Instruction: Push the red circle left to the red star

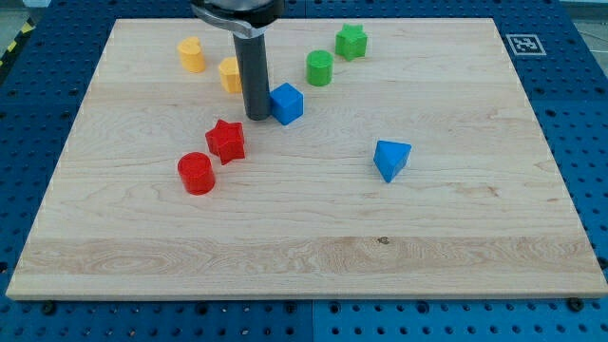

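The red circle [196,173] lies on the wooden board, just below and left of the red star [226,141]; the two nearly touch. My tip [256,117] stands above and right of the red star, a short way from it, and right beside the left face of the blue cube [287,103]. The rod partly hides a yellow block [230,73] behind it.
A yellow heart [192,54] sits at the top left. A green cylinder [319,67] and a green star [351,42] sit at the top centre. A blue triangle [391,159] lies right of centre. The board's edge [304,296] borders blue pegboard.
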